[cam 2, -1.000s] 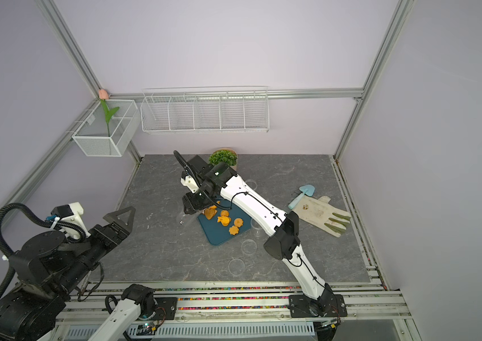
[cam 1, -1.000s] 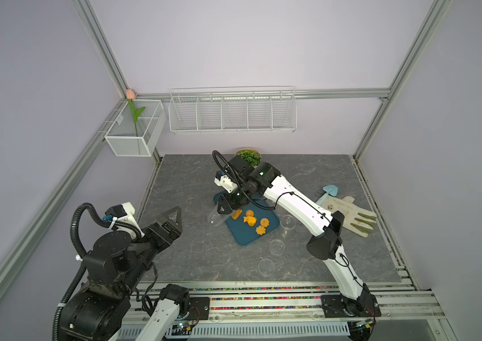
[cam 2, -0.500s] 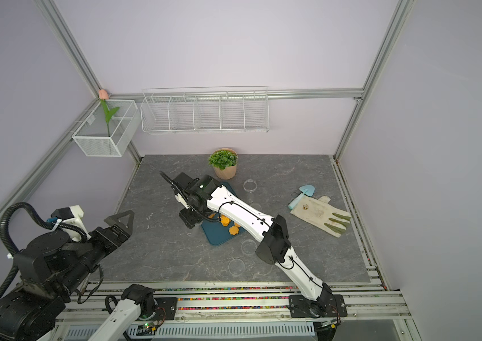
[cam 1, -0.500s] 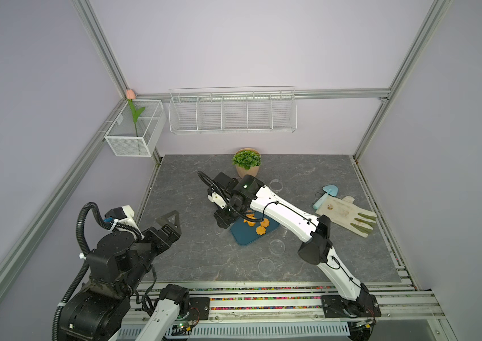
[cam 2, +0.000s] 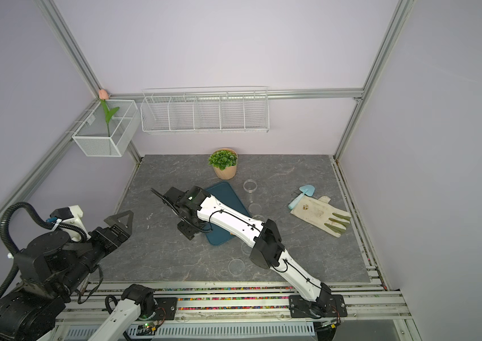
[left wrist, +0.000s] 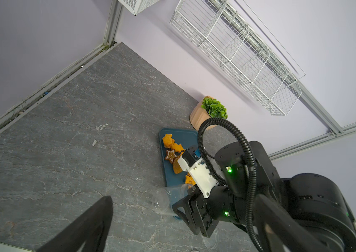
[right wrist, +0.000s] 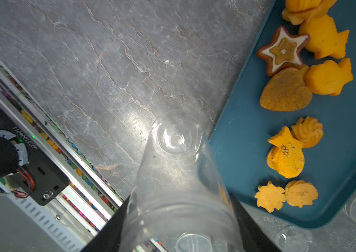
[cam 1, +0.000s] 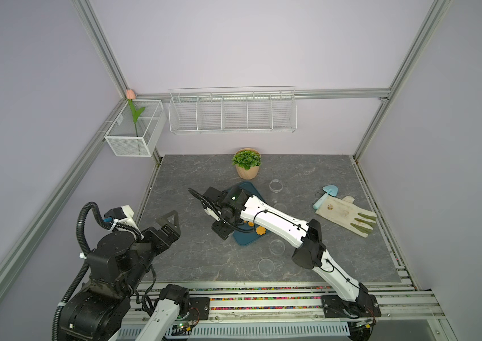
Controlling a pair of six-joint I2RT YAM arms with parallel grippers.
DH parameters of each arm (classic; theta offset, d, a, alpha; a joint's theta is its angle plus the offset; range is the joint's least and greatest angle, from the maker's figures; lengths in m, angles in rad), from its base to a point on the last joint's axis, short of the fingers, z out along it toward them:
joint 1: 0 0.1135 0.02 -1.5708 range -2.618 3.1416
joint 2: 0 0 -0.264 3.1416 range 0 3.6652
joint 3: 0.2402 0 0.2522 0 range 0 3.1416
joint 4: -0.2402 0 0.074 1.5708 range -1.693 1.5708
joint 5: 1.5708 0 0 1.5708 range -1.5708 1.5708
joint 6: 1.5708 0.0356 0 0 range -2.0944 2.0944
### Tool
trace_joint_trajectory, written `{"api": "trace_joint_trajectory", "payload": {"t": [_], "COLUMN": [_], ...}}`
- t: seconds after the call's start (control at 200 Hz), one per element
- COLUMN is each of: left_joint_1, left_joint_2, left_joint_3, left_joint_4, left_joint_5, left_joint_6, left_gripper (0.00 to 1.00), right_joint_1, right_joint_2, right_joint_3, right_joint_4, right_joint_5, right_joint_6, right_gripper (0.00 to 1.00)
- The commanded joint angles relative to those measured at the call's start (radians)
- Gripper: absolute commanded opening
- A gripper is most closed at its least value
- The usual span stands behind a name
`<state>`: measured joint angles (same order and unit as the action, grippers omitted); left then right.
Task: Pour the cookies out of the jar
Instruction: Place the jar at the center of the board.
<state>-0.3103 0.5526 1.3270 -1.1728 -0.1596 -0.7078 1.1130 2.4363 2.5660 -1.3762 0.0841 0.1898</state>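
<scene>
Jar (right wrist: pixel 172 165) clamped in right end effector (right wrist: pixel 179 224).

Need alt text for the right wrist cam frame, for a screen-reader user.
A clear jar, apparently empty, is clamped in the right gripper and seen from its mouth end, base pointing toward the grey tabletop. Beside it, cookies, mostly orange, in star, heart, fish and flower shapes, lie on a blue tray.
</scene>
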Motion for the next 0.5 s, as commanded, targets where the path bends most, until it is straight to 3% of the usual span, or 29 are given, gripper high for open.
{"api": "trace_joint_trajectory", "payload": {"t": [0.0, 0.495], "left_joint_1": [0.001, 0.001], "left_joint_2": [0.000, -0.001], "left_joint_3": [0.028, 0.025], "left_joint_4": [-0.051, -0.049], "left_joint_5": [-0.021, -0.017], "left_joint_6": [0.021, 0.019], "left_gripper": [1.00, 1.00], "right_joint_1": [0.011, 0.041], "right_joint_2": [0.021, 0.048], "right_joint_3": [0.015, -0.033], "right_joint_4": [-0.025, -0.026], "right_joint_5": [0.029, 0.092], "right_joint_6": [-0.024, -0.074], "right_gripper": [0.60, 0.62]}}
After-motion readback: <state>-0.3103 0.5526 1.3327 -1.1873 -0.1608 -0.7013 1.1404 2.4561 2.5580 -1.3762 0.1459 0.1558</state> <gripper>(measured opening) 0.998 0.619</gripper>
